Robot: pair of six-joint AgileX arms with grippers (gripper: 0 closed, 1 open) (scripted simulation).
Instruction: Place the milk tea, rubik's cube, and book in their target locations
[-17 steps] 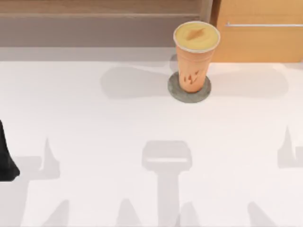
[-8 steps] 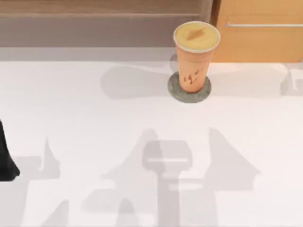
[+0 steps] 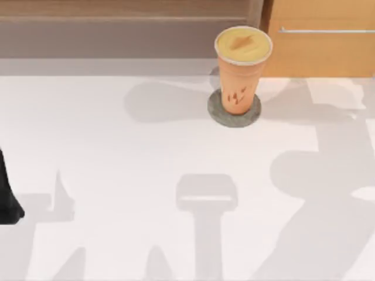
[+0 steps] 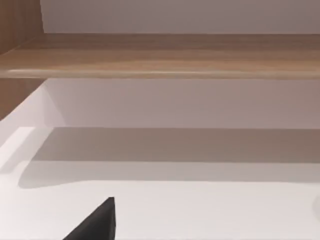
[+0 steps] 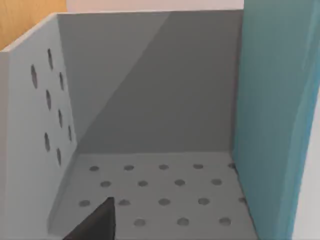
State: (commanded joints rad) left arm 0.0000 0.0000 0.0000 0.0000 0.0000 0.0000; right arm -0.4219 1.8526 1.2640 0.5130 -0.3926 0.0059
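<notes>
At the table's (image 3: 117, 164) far edge, toward one o'clock from its centre in your top view, the milk tea (image 3: 242, 67) stands upright on a round grey coaster (image 3: 218, 114). Behind it run a wooden shelf (image 3: 117, 23) and, at two o'clock, an orange cabinet door (image 3: 319, 52) with a thin metal handle. The white tabletop around and in front of the cup is open, crossed by grey shadows. At nine o'clock, a black piece of your left arm (image 3: 7, 199) is cut off by the frame edge. Your left wrist view looks under the shelf; one dark fingertip (image 4: 97, 222) shows, and I cannot tell whether that hand is open or closed. Your right wrist view looks into a grey perforated bin (image 5: 150, 190) beside a teal panel (image 5: 275, 115); its hand state is equally unclear.
</notes>
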